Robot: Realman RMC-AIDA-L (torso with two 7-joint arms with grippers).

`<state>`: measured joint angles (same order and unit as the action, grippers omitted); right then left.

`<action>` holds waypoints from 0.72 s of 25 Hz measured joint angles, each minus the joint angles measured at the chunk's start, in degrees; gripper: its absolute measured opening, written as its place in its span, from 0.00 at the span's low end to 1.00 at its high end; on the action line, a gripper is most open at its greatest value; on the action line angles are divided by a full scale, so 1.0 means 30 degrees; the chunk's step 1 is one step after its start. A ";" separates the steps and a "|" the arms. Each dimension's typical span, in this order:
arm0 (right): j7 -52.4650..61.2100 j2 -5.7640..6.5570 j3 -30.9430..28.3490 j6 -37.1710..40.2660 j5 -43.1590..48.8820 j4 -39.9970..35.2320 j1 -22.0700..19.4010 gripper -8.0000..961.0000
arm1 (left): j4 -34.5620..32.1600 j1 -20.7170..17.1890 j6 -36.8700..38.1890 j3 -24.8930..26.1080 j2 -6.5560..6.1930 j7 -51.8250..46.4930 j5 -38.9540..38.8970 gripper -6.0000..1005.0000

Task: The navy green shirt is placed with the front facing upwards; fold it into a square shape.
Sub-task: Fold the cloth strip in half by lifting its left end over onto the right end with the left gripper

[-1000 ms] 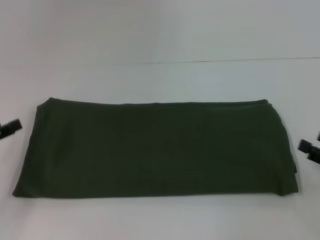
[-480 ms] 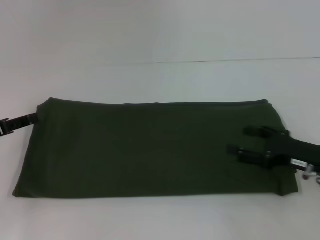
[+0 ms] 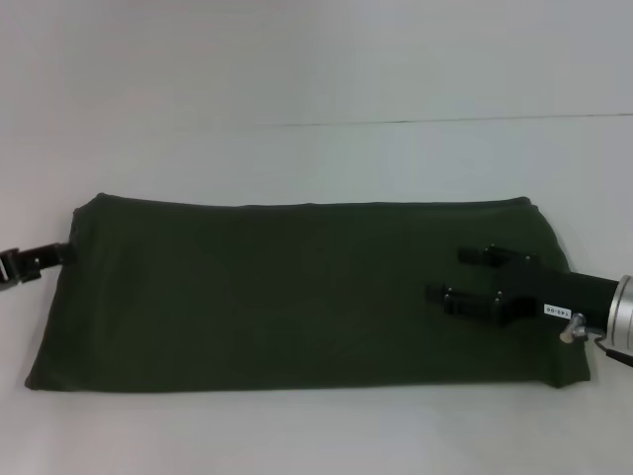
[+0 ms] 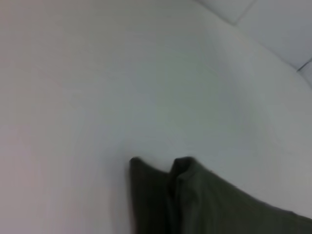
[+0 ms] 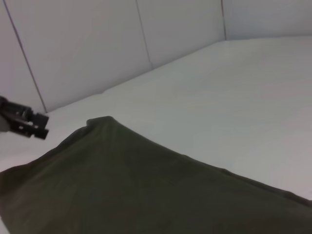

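Observation:
The navy green shirt (image 3: 297,297) lies on the white table as a long folded rectangle, plain side up, no lettering showing. My right gripper (image 3: 445,274) reaches in from the right over the shirt's right part, open, its two black fingers (image 3: 473,255) spread apart just above the cloth. At the shirt's left edge near the far corner is my left gripper (image 3: 40,259). The left wrist view holds a folded corner of the shirt (image 4: 204,200). In the right wrist view the shirt (image 5: 146,185) spreads out, with the left gripper (image 5: 27,122) beyond its far end.
The white table (image 3: 316,158) surrounds the shirt on all sides. A seam line (image 3: 445,121) runs across it behind the shirt. White panelled walls (image 5: 97,44) stand behind the table.
My right gripper has come in from the right edge and moved leftward over the shirt. The left gripper has moved in to the shirt's left edge. The shirt has not shifted.

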<state>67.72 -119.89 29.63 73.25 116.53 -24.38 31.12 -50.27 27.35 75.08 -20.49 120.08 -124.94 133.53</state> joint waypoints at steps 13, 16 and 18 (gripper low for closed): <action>-0.0208 -0.0026 0.0031 -0.0499 -0.0264 0.0509 0.0153 0.91 | -0.0091 0.0417 0.0125 -0.0673 -0.0065 -0.2121 0.1982 0.74; -0.0287 -0.0026 0.0044 -0.0506 -0.0375 0.0667 0.0158 0.91 | -0.0179 0.0536 0.0166 -0.1275 -0.0066 -0.2241 0.2009 0.74; -0.0301 -0.0027 0.0040 -0.0510 -0.0378 0.0739 0.0155 0.91 | -0.0187 0.0653 0.0184 -0.1471 -0.0082 -0.2264 0.2144 0.77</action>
<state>66.81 -119.97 29.75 71.72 115.39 -22.16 31.58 -50.83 29.31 75.64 -24.90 119.83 -131.74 139.97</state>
